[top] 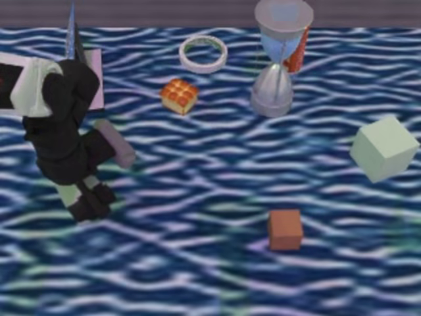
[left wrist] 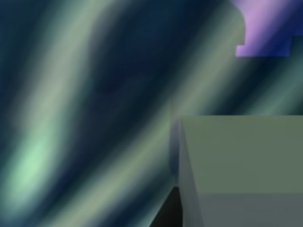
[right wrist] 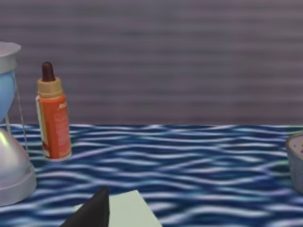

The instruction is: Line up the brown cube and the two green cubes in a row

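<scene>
You've got a table (top: 197, 276) covered in wavy blue-and-white ripples, and right behind its far edge sits a plain grey wall (right wrist: 189, 61) with faint horizontal stripes.

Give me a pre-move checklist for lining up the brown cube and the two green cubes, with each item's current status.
1. Brown cube free to grasp: ok, it stands alone on the table's right half.
2. Right-side green cube located: ok, near the table's right edge, apart from the brown cube.
3. Other green cube located: ok, close under the left wrist camera; mostly hidden beneath the left arm in the top view.
4. Left gripper holding that cube: cannot tell.
5. Three cubes in a row: not ok, they are scattered.
6. Right arm clear of the path: cannot tell, it is outside the top view.
</scene>
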`<state>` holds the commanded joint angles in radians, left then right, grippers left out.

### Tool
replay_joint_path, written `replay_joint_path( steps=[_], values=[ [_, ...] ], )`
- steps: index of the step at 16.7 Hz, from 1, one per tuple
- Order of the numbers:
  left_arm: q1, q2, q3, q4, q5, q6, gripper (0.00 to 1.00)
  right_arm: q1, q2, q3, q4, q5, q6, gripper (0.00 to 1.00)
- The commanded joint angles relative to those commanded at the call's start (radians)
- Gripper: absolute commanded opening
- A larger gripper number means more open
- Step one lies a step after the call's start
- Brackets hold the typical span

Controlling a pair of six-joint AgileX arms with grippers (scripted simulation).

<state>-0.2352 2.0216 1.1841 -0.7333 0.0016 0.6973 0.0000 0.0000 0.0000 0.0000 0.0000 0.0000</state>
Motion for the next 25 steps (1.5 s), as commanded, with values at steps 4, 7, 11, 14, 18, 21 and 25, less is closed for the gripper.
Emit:
replay_joint_path(
  steps=[4,7,11,14,18,21,25],
  values=[
    [0.0,0.0,0.0,0.0,0.0,0.0,0.0,0.0,0.0,0.0,0.0,0.0,0.0,1.0],
    [0.0,0.0,0.0,0.0,0.0,0.0,0.0,0.0,0.0,0.0,0.0,0.0,0.0,1.0],
    [-0.002,-0.024,0.006,-0.017,0.011,-0.007,0.0,0.0,0.0,0.0,0.0,0.0,0.0,1.0],
    [-0.001,-0.039,0.032,-0.058,0.011,-0.005,0.0,0.0,0.0,0.0,0.0,0.0,0.0,1.0],
    [0.014,-0.101,0.113,-0.206,0.01,-0.011,0.0,0.0,0.0,0.0,0.0,0.0,0.0,1.0],
    [0.016,-0.136,0.151,-0.274,0.01,-0.01,0.0,0.0,0.0,0.0,0.0,0.0,0.0,1.0],
    [0.012,-0.133,0.15,-0.273,0.01,-0.008,0.0,0.0,0.0,0.0,0.0,0.0,0.0,1.0]
  ],
)
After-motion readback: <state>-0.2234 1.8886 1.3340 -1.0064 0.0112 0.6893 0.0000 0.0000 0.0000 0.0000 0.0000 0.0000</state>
